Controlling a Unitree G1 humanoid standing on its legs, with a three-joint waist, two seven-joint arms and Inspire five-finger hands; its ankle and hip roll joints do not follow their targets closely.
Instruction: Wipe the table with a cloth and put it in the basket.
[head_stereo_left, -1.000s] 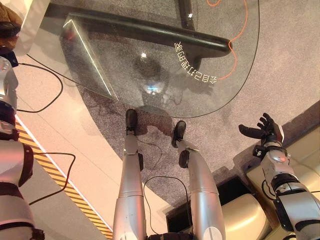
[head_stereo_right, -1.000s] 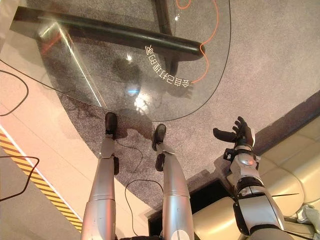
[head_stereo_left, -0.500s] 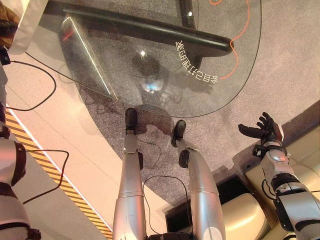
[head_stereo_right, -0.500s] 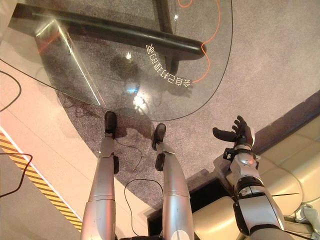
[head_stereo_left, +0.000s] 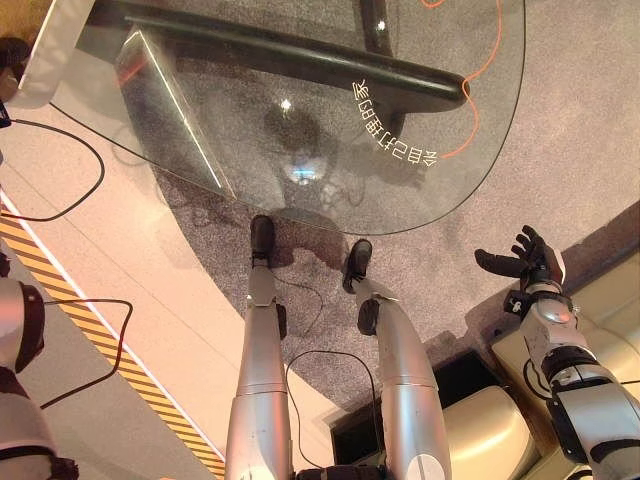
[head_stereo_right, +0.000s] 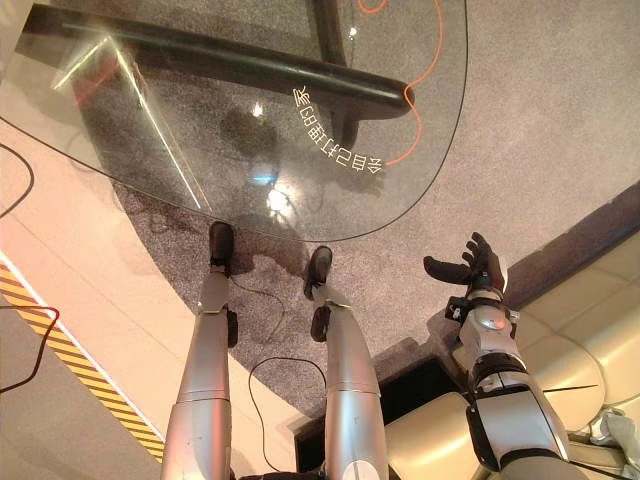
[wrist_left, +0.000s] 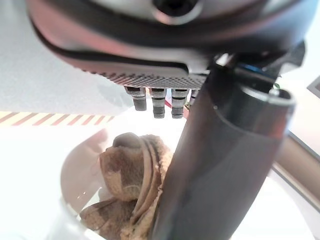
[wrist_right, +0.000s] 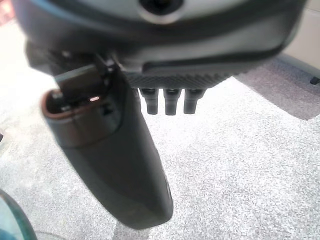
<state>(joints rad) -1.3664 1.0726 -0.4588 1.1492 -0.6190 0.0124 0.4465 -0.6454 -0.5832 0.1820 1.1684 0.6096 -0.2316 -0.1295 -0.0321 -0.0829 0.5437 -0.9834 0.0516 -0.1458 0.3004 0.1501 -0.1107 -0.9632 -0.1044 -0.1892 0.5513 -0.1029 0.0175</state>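
Fingers of the right hand (head_stereo_right: 478, 268) spread relaxed over carpet, holding nothing. Farther off, the left hand (wrist_left: 165, 55), fingers straight, hovers above the brown cloth (wrist_left: 132, 185) lying in a white basket (wrist_left: 75, 170); withdraw straight up without snagging cloth.

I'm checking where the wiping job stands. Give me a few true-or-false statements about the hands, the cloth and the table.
1. The right hand holds the cloth. False: it is open and empty, above the carpet.
2. A brown cloth lies past the left hand, in its wrist view. True.
3. The left hand's fingers are curled round the cloth. False: they stand straight, apart from it.
4. The table has a clear glass top. True.
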